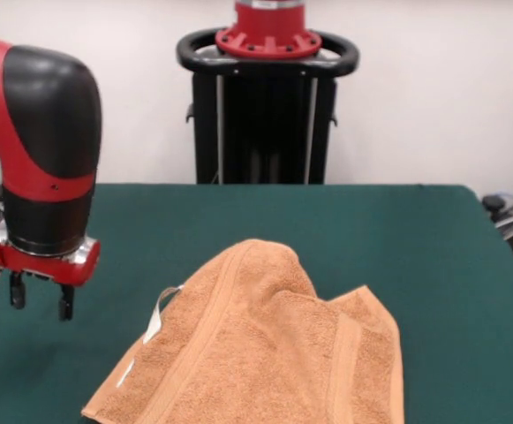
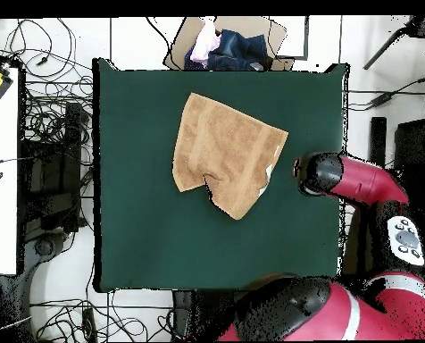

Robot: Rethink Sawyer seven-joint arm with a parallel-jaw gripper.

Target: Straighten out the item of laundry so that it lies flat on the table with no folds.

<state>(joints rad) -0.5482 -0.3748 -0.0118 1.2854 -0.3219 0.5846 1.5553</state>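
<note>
1. On the dark green worktop [image 1: 433,238] lies the orange-tan towel [image 1: 265,353], towards the near edge in the front view; in the overhead view it sits in the upper middle of the felt [image 2: 223,152].
2. It is not flat; one part is folded over the rest, a raised hump shows at its far end, and a notch cuts into one edge; woven border bands run along two sides.
3. A small white tag [image 1: 156,322] hangs at the towel's left edge in the front view.
4. The tool [image 1: 38,299] hangs at the left of the front view, above the worktop's edge and apart from the towel; its two short dark fingers [image 1: 64,302] stand spread, holding nothing.
5. Beyond the worktop, in the overhead view, a cardboard box [image 2: 223,43] holds mixed clothes; cables [image 2: 46,107] lie on the floor.
</note>
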